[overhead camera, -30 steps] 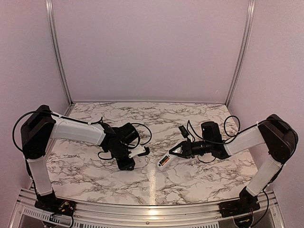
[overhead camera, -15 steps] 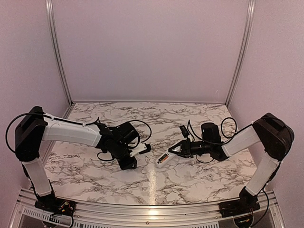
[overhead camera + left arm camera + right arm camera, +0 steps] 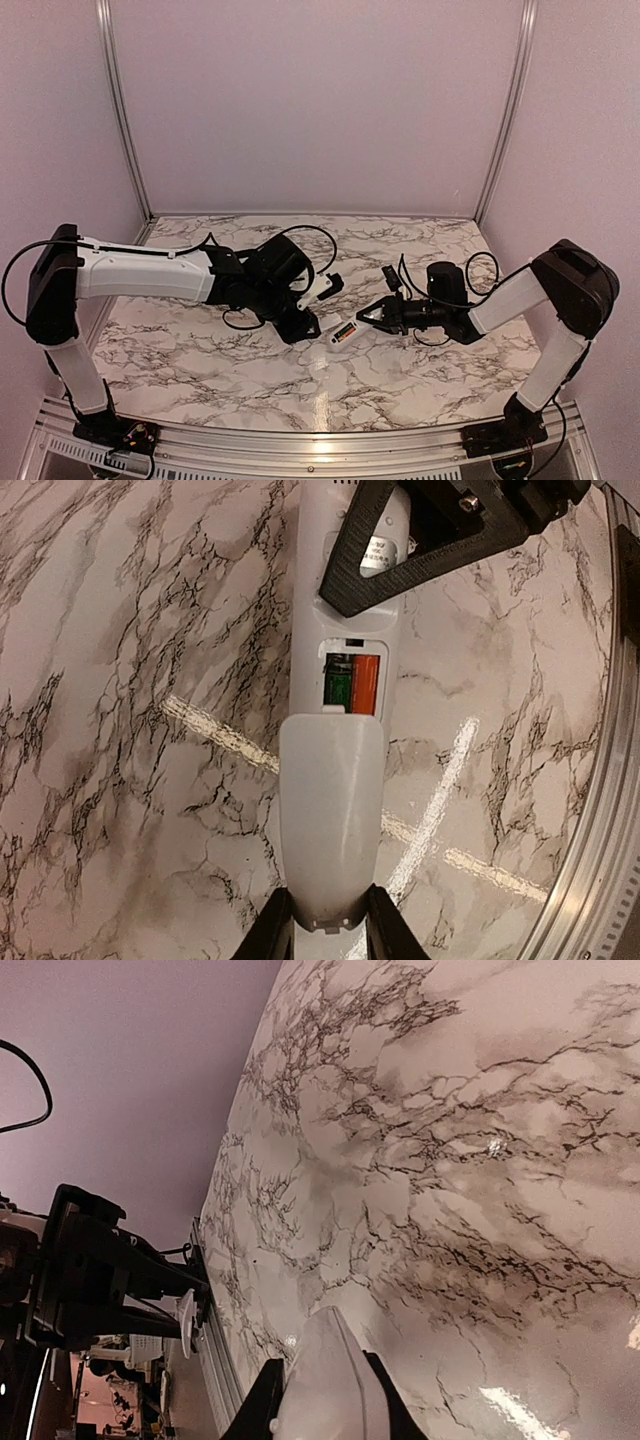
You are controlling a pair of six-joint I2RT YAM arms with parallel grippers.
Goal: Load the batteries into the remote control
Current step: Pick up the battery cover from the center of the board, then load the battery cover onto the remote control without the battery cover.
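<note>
The white remote control [image 3: 343, 334] is at the table's middle, held at its right end by my right gripper [image 3: 374, 317], which is shut on it. In the left wrist view the remote [image 3: 320, 610] lies back-up with its compartment open, and the orange-red and green batteries [image 3: 352, 683] sit inside. My left gripper [image 3: 330, 908] is shut on the plain white cover plate [image 3: 330, 810], whose far end reaches the compartment's near edge. The left gripper [image 3: 310, 327] sits just left of the remote. In the right wrist view my right gripper [image 3: 322, 1372] clamps the remote's white end [image 3: 330, 1410].
The marble table [image 3: 200, 370] has a metal rail [image 3: 300, 450] along its near edge, which also shows in the left wrist view [image 3: 600, 860]. Pale walls stand at the back and sides. Black cables [image 3: 300, 240] loop above the left wrist.
My left arm has picked up the cover plate and moved it slightly right, to the remote. My right gripper has stayed in place with the remote.
</note>
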